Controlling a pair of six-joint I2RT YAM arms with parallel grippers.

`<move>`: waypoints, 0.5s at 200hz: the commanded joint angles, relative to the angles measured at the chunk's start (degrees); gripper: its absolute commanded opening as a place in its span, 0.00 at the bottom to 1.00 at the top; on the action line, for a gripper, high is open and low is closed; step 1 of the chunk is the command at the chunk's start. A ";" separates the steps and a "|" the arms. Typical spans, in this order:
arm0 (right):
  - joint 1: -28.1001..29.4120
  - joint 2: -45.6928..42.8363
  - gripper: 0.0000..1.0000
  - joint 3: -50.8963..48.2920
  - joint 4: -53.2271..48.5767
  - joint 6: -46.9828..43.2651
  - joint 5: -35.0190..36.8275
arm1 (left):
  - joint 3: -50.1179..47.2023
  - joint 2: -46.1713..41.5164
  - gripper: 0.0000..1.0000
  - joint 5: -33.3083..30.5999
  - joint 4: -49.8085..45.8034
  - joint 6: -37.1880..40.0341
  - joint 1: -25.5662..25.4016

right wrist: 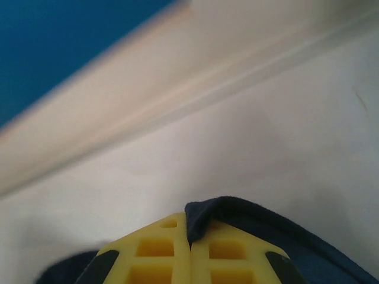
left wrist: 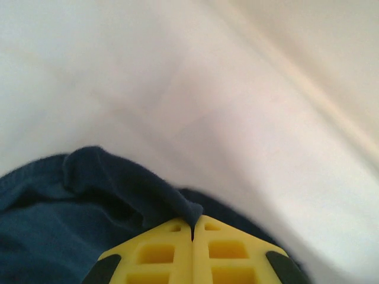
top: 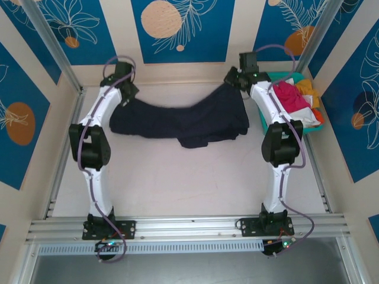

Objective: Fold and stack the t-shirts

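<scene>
Holding the navy t-shirt by its two far ends

The navy t-shirt point(top: 183, 121) lies at the far side of the worktop point(top: 177, 183), strung between the left arm point(top: 95, 145) and the right arm point(top: 278, 142). Each end is raised. The middle sags, and the lower part rests bunched on the surface.

- Left jaws: clenched. In the left wrist view the yellow fingers point(left wrist: 160, 254) meet with a ridge of the dark cloth point(left wrist: 89, 195) pinched at their tips.
- Right jaws: clenched. In the right wrist view a folded edge of the cloth point(right wrist: 249, 216) is nipped where the two fingers point(right wrist: 225, 254) close.

Handling, as judged from here:
- The cloth is soft, limp and light. It has no stiffness and droops wherever it is unsupported.
- It is not fragile. The pinch on each side looks thin, so an edge could slip out under a hard pull.
- The best hold is probably at a seam or hem corner, where doubled fabric gives more bite.
- Keeping both holds level and well apart should keep the edge straight for folding.

The pink shirt point(top: 289, 94), a white one point(top: 301, 107) and an orange-yellow one point(top: 308, 87) are heaped in the teal basket point(top: 262, 123), just beside the right arm
</scene>
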 commanded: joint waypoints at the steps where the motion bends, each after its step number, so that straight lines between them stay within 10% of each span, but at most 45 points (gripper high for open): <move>1: -0.14 0.61 0.00 15.21 -2.88 -1.34 -2.21 | 16.85 1.87 0.00 0.40 -4.55 2.76 1.75; 61: -0.02 -0.50 0.00 39.08 3.09 -4.38 -4.96 | 34.08 -3.81 0.00 2.29 6.97 0.63 3.38; 100: -2.64 -10.25 0.00 29.77 2.17 -3.95 -10.28 | 27.95 -15.26 0.00 2.99 5.65 3.53 4.47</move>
